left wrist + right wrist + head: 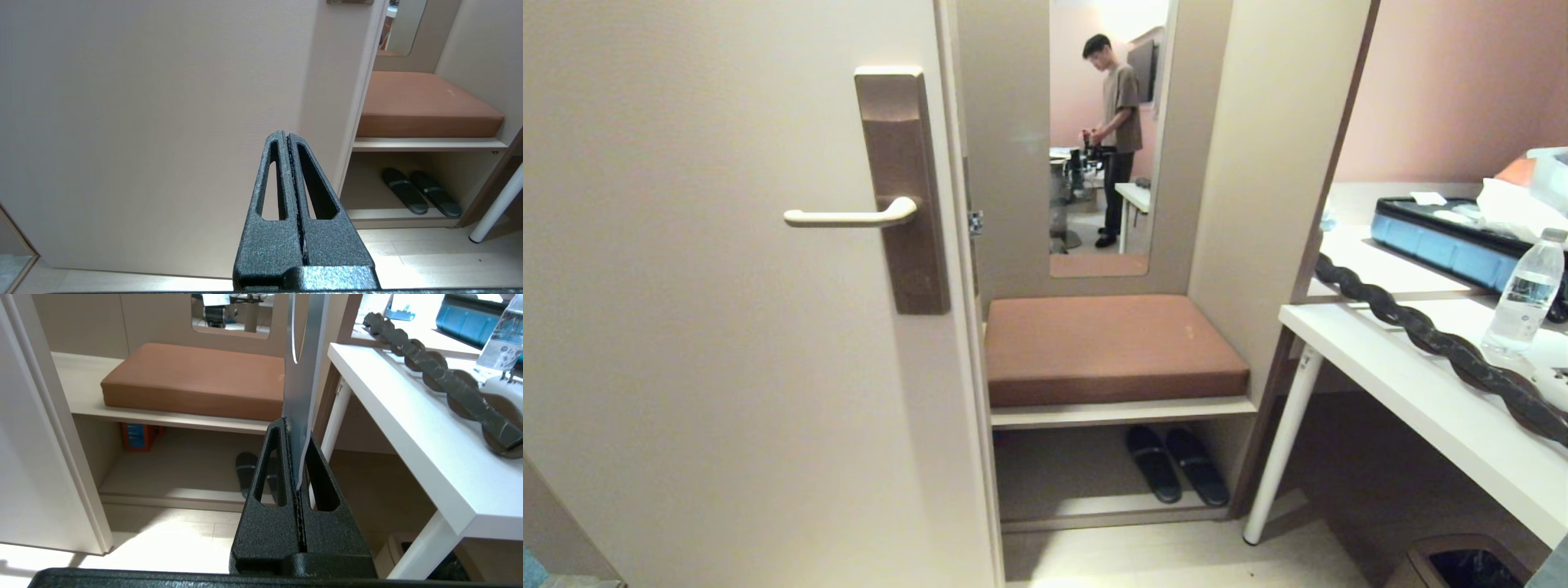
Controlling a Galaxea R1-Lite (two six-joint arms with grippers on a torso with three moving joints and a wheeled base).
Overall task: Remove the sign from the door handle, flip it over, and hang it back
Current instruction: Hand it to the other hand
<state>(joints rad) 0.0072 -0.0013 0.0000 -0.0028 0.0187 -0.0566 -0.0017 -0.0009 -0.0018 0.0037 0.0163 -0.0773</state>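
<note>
Right gripper (pixel 295 457) clamps the sign (pixel 304 375) by its lower end, seen edge-on, upright, near a white desk (pixel 392 416). Left gripper (pixel 288 141) is closed and empty, facing the door (pixel 163 122). Door handle (pixel 849 216) hangs bare.

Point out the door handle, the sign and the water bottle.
door handle (pixel 849 217): head view, middle of the cream lever.
sign (pixel 301 396): right wrist view, its grey face above the end effector.
water bottle (pixel 1525 298): head view, clear body.
</note>
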